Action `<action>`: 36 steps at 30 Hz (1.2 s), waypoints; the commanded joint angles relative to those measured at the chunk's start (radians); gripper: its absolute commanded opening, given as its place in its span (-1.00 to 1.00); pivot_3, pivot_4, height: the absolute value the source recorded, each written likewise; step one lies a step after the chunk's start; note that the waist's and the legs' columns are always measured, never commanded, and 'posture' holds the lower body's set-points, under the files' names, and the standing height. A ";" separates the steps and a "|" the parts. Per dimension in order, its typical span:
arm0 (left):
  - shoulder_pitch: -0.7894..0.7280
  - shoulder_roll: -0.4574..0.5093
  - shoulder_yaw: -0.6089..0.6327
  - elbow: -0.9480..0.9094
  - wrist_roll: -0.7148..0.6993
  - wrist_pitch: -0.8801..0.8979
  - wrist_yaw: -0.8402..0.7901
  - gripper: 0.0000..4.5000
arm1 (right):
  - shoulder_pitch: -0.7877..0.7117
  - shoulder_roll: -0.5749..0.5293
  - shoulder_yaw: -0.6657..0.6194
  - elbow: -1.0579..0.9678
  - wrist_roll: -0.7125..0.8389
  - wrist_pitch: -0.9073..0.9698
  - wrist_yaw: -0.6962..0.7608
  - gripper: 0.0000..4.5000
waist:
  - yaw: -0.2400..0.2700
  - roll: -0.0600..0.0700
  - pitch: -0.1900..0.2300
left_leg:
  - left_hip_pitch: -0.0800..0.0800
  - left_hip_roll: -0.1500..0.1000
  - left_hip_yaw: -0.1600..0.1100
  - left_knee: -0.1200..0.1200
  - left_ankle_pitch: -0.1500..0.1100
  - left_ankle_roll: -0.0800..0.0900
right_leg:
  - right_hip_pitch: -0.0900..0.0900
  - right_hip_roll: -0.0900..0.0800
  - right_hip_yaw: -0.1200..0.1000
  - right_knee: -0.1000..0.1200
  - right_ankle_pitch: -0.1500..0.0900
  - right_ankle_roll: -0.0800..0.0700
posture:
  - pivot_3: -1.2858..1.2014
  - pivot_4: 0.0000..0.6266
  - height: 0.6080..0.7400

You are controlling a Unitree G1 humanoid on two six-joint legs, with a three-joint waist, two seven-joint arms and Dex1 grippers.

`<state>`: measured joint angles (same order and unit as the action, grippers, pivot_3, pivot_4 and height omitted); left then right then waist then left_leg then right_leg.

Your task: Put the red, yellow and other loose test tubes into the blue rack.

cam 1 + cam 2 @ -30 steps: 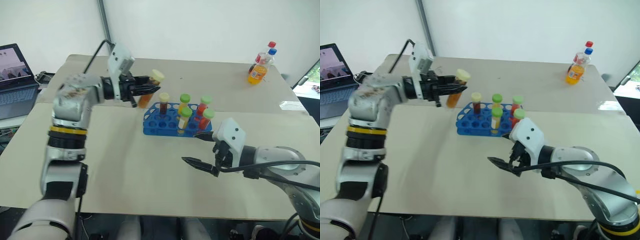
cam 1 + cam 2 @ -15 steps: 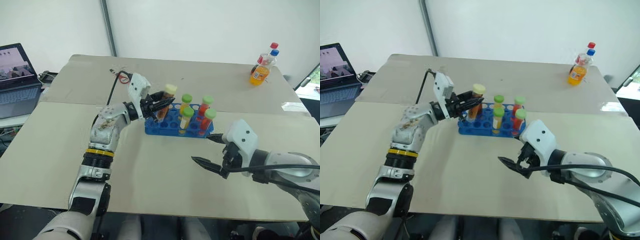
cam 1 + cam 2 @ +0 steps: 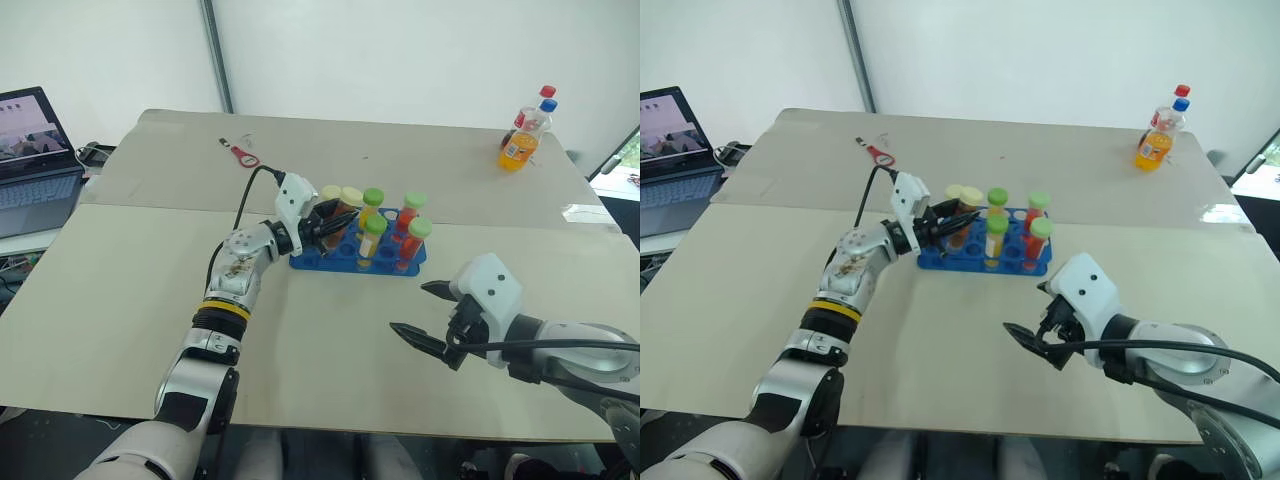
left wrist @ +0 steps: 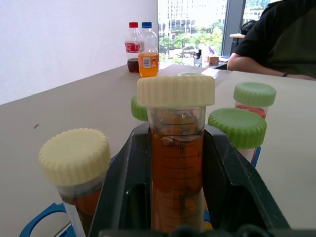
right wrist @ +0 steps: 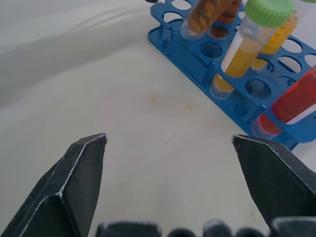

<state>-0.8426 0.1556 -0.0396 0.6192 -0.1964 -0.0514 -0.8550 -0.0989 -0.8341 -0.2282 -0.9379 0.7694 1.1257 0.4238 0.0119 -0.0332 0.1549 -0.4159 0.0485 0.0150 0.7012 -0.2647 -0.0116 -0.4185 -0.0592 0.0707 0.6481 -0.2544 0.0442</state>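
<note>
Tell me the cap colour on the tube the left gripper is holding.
Cream, on the amber-brown tube; clearest in the left wrist view.

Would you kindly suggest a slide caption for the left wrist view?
Left gripper shut on a cream-capped amber tube, among capped tubes standing in the blue rack.

Rack point(image 3: 345, 258): on the table point(image 3: 130, 300), near its middle.
Tubes in rack point(image 3: 372, 228): standing upright in the holes, toward the rack's right part.
Left claw point(image 3: 328, 224): at the rack's left end, clamped on a tube point(image 4: 176, 148) over the holes, just beside another tube point(image 4: 76, 173).
Right claw point(image 3: 425, 312): nearer than the rack and to its right, apart from it, above bare table.
Bottles point(image 3: 522, 138): far right part of the table, behind the rack.
Laptop point(image 3: 30, 160): left, off the table.
</note>
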 commanded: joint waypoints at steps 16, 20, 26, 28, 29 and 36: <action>0.173 -0.032 -0.022 -0.116 0.057 -0.104 0.148 -0.61 | -0.086 0.072 -0.045 0.004 0.033 -0.004 -0.160 1.00 | -0.002 0.000 0.000 | 0.009 -0.002 -0.005 -0.003 0.002 0.003 | 0.012 0.000 0.000 -0.002 0.000 0.001 | 0.03 -0.52 1.00; 0.193 -0.023 -0.026 -0.131 0.061 -0.109 0.160 0.25 | -0.113 0.072 -0.047 0.019 0.049 0.003 -0.165 1.00 | -0.002 0.000 0.000 | 0.010 -0.002 -0.005 -0.004 0.002 0.003 | 0.013 0.000 0.000 -0.003 0.000 0.001 | 0.03 -0.52 1.00; 0.237 0.055 -0.031 -0.225 0.058 -0.080 0.110 0.97 | -0.133 0.050 -0.040 0.050 0.048 -0.013 -0.140 1.00 | -0.001 0.000 0.000 | 0.010 -0.002 -0.006 -0.005 0.002 0.003 | 0.013 0.000 -0.001 -0.003 0.000 0.001 | 0.03 -0.52 1.00; 0.277 0.120 -0.026 -0.322 0.051 -0.039 0.078 0.97 | -0.132 0.027 -0.036 0.070 0.025 -0.040 -0.111 1.00 | -0.004 0.000 0.000 | 0.010 -0.002 -0.006 -0.005 0.002 0.003 | 0.013 0.000 -0.001 -0.004 0.000 0.001 | 0.03 -0.52 1.00; 0.297 0.160 -0.026 -0.381 0.048 -0.007 0.060 0.97 | -0.128 0.010 -0.035 0.084 0.007 -0.063 -0.088 1.00 | -0.006 0.000 0.000 | 0.010 -0.002 -0.005 -0.006 0.002 0.003 | 0.013 0.000 -0.001 -0.004 0.000 0.001 | 0.03 -0.52 1.00; 0.389 0.433 0.030 -0.679 0.038 0.265 0.018 0.97 | -0.069 -0.123 -0.080 0.236 -0.112 -0.329 0.192 1.00 | -0.011 0.001 0.000 | 0.010 -0.001 -0.005 -0.007 0.002 0.002 | 0.013 0.000 -0.001 -0.005 -0.001 0.001 | 0.03 -0.52 1.00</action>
<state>-0.4533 0.5823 -0.0242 0.0049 -0.1578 0.1899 -0.8373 -0.1665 -0.9416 -0.2586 -0.7148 0.6824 0.8742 0.5627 0.0010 -0.0326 0.1550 -0.4056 0.0474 0.0099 0.6946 -0.2625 -0.0092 -0.4056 -0.0591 0.0696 0.6429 -0.2551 0.0450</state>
